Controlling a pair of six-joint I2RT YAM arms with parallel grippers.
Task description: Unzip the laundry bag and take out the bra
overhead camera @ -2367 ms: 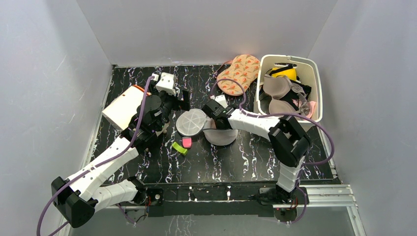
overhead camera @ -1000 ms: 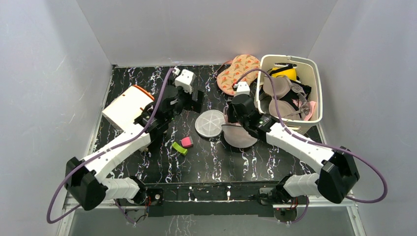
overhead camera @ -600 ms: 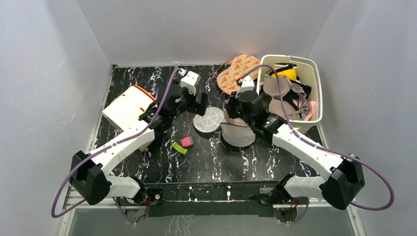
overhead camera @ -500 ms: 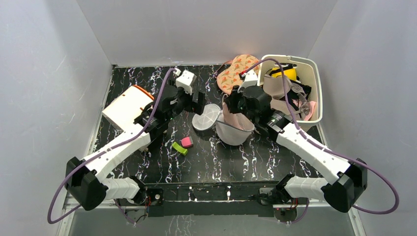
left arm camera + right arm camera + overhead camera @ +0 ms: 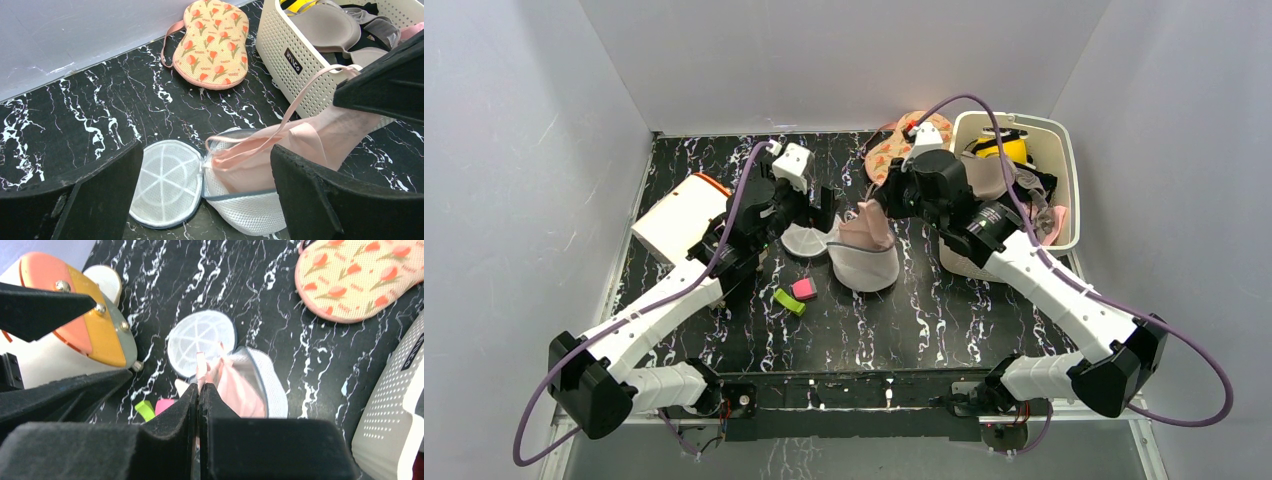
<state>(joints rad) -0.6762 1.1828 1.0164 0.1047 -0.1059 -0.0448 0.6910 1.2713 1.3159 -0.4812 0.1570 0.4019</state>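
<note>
— Laundry bag (image 5: pixel 250 217) unzipped?
— Yes, its lid (image 5: pixel 167 182) lies flat on the desk (image 5: pixel 100 115). The right gripper (image 5: pixel 199 387) pinches the bra (image 5: pixel 300 145), half out; the rest seems to be inside the bag. The left gripper (image 5: pixel 206 150) stands wide and empty, just beside.

Mid-table: laundry bag (image 5: pixel 864 268); slotted basket (image 5: pixel 1070 190) right; white box (image 5: pixel 674 215) left; tabletop (image 5: pixel 924 325) open nearside.

White arms (image 5: pixel 654 312) w/ blk joints — purple cables (image 5: pixel 969 97).

bra (image 5: pixel 300 145) partly in laundry bag (image 5: pixel 245 220), basket (image 5: pixel 300 75) right
</note>
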